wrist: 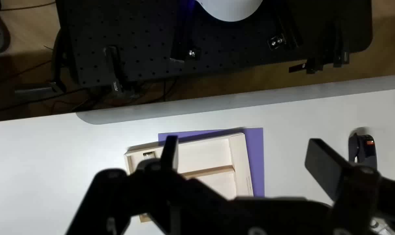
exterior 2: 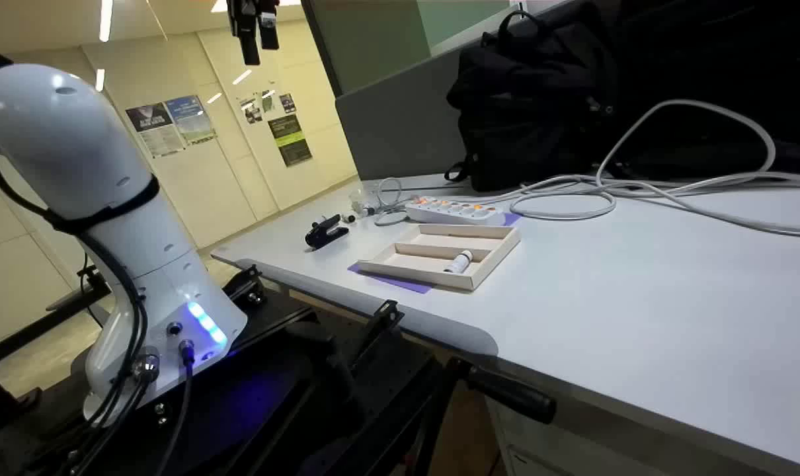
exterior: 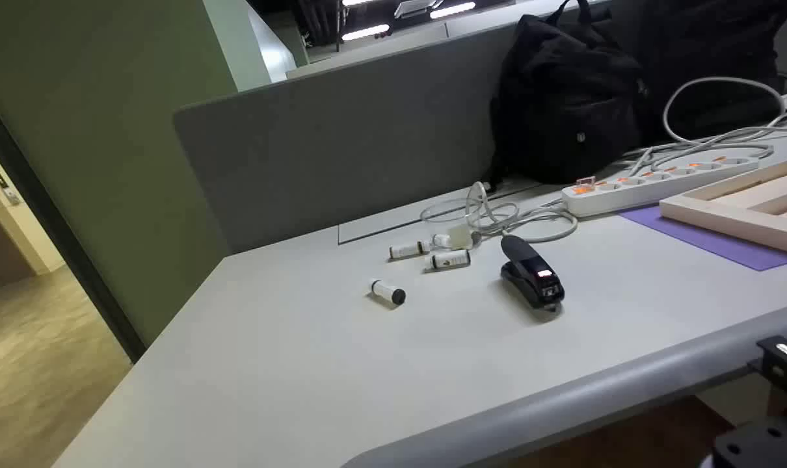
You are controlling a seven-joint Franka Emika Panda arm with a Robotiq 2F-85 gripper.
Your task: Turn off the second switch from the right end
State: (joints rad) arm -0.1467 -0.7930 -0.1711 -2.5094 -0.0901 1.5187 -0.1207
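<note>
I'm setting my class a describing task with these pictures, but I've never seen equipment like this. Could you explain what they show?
The machine is a white, jointed robot arm ending in a black two-fingered hand. Two pictures come from cameras standing away from it. The third comes from a camera on its wrist, looking down past the fingers to the table.

On the table, a white power strip with orange switches lies near a black backpack. A pale, divided open box rests partly on a purple sheet, with a small bottle inside. What looks like a black stapler, more bottles and white cables lie about too.

The hand holds nothing: in the wrist view its fingers stand wide apart.
</note>
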